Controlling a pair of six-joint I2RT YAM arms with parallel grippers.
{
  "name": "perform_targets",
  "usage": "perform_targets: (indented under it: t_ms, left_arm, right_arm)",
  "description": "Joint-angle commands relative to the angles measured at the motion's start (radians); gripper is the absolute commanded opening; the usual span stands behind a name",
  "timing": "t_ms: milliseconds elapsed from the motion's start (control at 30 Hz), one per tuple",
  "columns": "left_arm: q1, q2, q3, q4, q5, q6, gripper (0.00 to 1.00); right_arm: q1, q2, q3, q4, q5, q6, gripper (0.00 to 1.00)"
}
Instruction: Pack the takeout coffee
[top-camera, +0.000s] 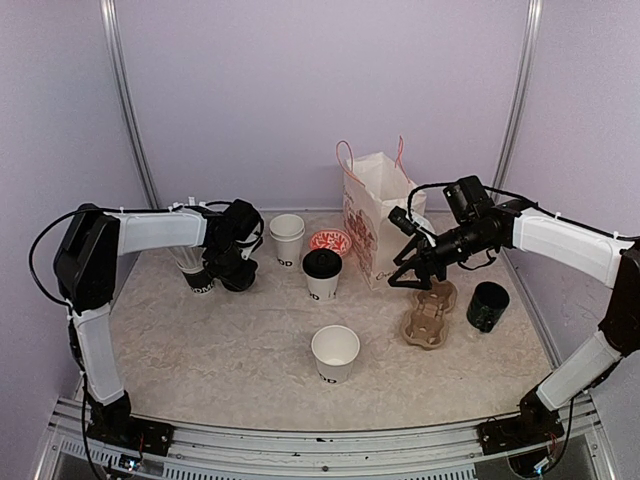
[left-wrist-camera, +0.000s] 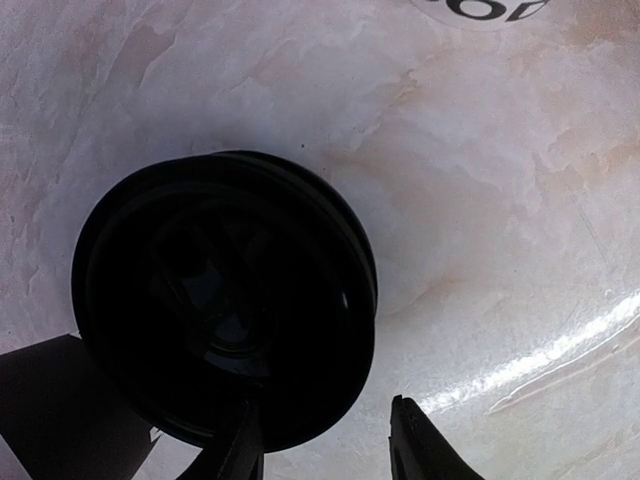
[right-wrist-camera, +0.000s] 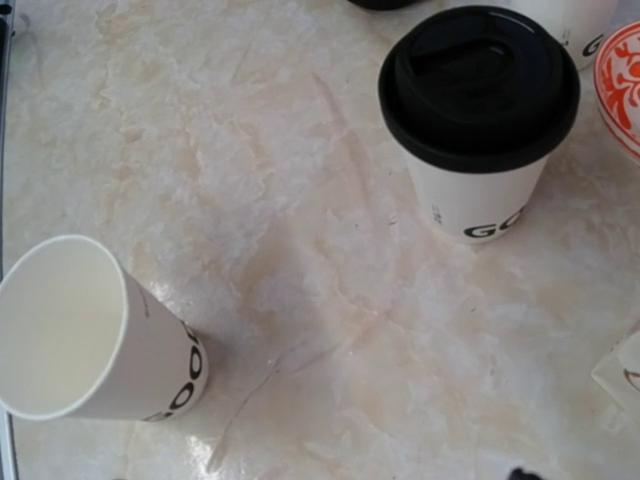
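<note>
Top and wrist views of the packing station. The left end effector (left-wrist-camera: 325, 442) hangs low over the rear left of the worktop (top-camera: 220, 350). Its fingers (left-wrist-camera: 420, 455) are parted and clamp nothing. One finger overlaps the rim of a loose black lid (left-wrist-camera: 220, 320) lying flat on the worktop, and the other is over bare surface beside it. A cup of straws (top-camera: 195, 272) stands just left of this lid.

The lidded cup (right-wrist-camera: 478, 120) stands upright near the worktop's centre. The open cup (right-wrist-camera: 95, 340), without a lid, stands upright nearer the arm bases, well apart from the lidded one. Black lettering shows near the base of both.

The right end effector (top-camera: 405, 280) hovers between the lidded cup and a cardboard carrier (top-camera: 432, 318). Its fingers appear spread and hold nothing.

A paper bag (top-camera: 372, 215) stands upright behind the end effector. A black pot (top-camera: 488, 305) sits right of the carrier. A stack of white cups (top-camera: 287, 240) and a red-patterned round item (top-camera: 330, 241) lie behind the lidded cup.
</note>
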Motion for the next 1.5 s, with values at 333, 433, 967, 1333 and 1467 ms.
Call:
perform_targets:
  t_ms: [333, 433, 967, 1333, 1467]
  left_arm:
    - [-0.007, 0.037, 0.036, -0.026, -0.037, 0.107, 0.37]
    - [-0.025, 0.041, 0.028, -0.021, -0.065, 0.134, 0.41]
    - [-0.039, 0.036, 0.073, -0.052, -0.067, 0.134, 0.13]
    - [-0.036, 0.006, 0.104, -0.066, -0.049, 0.111, 0.1]
    - [-0.034, 0.025, 0.107, -0.056, -0.052, 0.092, 0.27]
  right_arm:
    - [-0.004, 0.004, 0.006, -0.002, -0.02, -0.003, 0.79]
    - [-0.004, 0.004, 0.006, 0.0, -0.02, -0.003, 0.8]
    - [-0.004, 0.007, 0.01, -0.002, -0.022, -0.001, 0.8]
    - [-0.004, 0.005, 0.01, -0.002, -0.022, -0.001, 0.8]
    - [-0.004, 0.001, 0.009, -0.002, -0.02, -0.001, 0.8]
